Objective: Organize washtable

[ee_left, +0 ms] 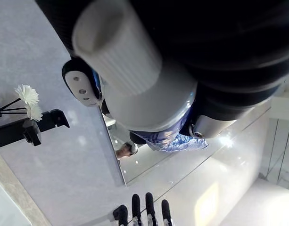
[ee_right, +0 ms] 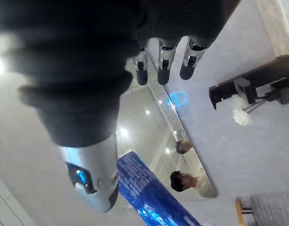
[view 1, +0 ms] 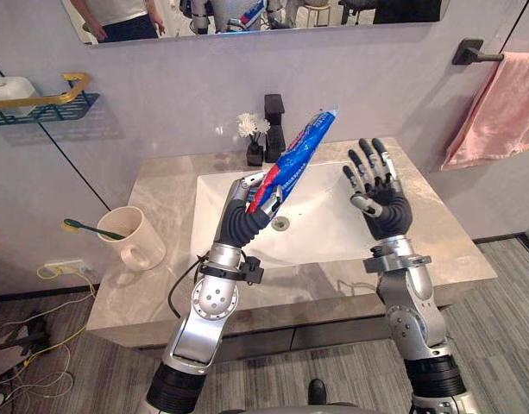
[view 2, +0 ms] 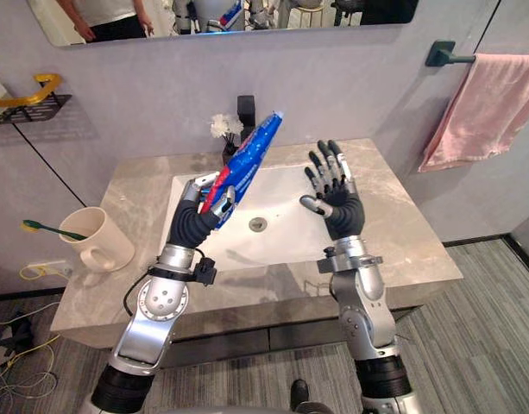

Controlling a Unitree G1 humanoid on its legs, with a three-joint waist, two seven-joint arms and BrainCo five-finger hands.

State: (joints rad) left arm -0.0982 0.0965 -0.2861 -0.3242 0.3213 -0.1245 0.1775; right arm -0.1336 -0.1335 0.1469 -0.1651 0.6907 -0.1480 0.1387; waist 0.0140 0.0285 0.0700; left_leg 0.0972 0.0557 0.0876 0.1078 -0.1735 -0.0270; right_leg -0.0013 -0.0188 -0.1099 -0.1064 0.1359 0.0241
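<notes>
At the far left a wall shelf (view 1: pixel 40 105) hangs above the tabletop (view 1: pixel 152 293), where a cream cup (view 1: pixel 135 237) stands with a toothbrush (view 1: pixel 91 228) slanting out of it. That is probably where brushing things belong. Over the sink (view 1: pixel 324 233), the left hand (view 1: pixel 247 211) has its fingers curled round the cap end of a blue toothpaste tube (view 1: pixel 303 151). It is lifted clear of the basin, with its flat end slanting up toward the faucet (view 1: pixel 274 125) and the small flower vase (view 1: pixel 254 138). Just beside the tube but apart from it, the right hand (view 1: pixel 381 194) is raised with its fingers straight and spread, palm toward the tube and holding nothing — seemingly ready to receive or steady it. A pink towel (view 1: pixel 497 108) hangs at the far right.
</notes>
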